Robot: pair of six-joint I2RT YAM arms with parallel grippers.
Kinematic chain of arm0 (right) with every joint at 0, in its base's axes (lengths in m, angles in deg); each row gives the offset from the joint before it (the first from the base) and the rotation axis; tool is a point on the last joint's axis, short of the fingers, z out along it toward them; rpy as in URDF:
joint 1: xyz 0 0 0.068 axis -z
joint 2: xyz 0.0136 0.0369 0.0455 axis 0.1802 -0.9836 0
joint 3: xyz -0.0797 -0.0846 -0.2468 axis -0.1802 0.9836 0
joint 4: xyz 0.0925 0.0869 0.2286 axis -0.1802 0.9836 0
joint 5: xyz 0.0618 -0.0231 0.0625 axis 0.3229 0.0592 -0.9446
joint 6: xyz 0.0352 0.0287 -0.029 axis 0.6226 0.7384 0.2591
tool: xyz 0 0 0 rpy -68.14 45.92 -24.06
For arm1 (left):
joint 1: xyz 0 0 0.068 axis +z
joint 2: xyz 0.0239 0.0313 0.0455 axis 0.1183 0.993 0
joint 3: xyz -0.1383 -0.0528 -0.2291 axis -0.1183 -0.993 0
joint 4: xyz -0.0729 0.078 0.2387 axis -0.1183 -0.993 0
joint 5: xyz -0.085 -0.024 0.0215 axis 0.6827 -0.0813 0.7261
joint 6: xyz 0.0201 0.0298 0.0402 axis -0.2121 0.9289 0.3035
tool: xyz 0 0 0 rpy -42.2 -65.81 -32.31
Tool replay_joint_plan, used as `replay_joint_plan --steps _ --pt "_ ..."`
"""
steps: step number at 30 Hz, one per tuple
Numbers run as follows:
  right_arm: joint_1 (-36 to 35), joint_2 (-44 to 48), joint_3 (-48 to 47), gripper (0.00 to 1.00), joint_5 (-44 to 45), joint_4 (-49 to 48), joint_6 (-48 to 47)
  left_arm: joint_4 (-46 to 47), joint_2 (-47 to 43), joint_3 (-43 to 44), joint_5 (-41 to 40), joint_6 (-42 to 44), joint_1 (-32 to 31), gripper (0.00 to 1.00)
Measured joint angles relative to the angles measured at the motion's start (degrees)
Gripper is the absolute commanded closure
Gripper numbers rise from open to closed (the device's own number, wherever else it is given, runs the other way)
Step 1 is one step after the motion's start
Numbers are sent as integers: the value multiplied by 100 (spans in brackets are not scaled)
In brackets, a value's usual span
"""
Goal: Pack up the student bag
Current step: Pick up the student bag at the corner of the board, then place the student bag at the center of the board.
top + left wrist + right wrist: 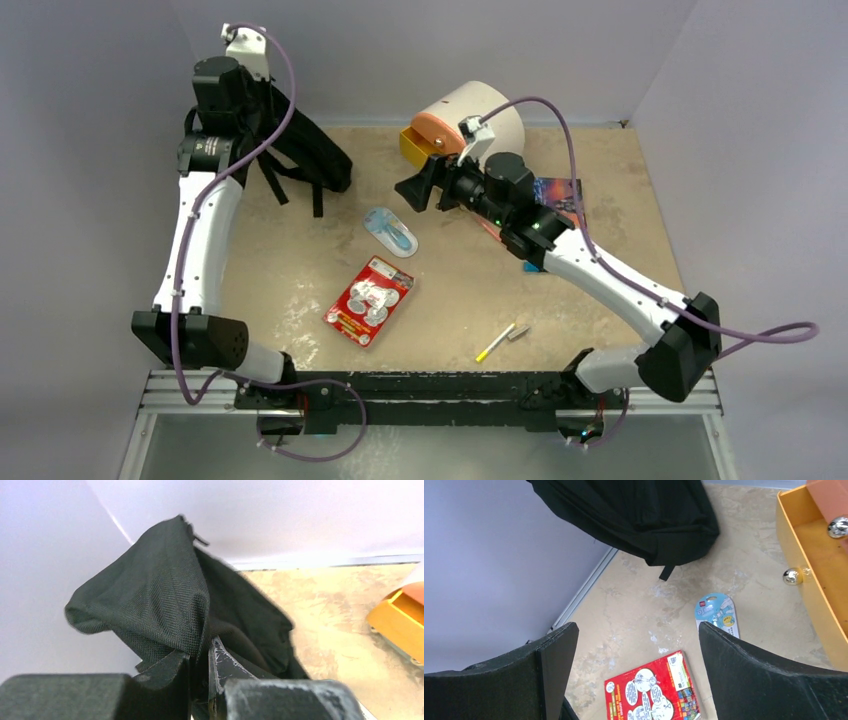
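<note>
Noting the student bag [305,155] hanging from the raised left gripper over the far left corner of the table [450,290], close against the wall, straps trailing toward the middle. Clamping a raised fold of its black fabric with the left gripper [200,677], fingers [227,665] closed tight on the cloth, the fold peaking above them. Hovering the right gripper [414,190] spread wide and holding nothing, pointing left, just in front of the cream cylindrical box [485,110] and beside its pulled-out yellow drawer [413,148]. Lying flat between the two arms: a blue blister pack [392,232] and, nearer the bases, a red card pack [370,300], close together but apart. Resting near the front edge on the right: a yellow pen [496,342], with a small grey piece [520,332] just beside it. Showing partly from under the right arm: a colourful printed sheet [562,195], too covered for telling what it is.
</note>
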Motion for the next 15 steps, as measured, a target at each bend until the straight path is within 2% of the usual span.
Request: replay_joint_plan --steps 8,15 --pt "0 758 439 5 197 15 9 -203 229 1235 1528 354 2 100" --pt "0 1113 660 2 422 48 33 -828 72 1827 2778 356 -20 100"
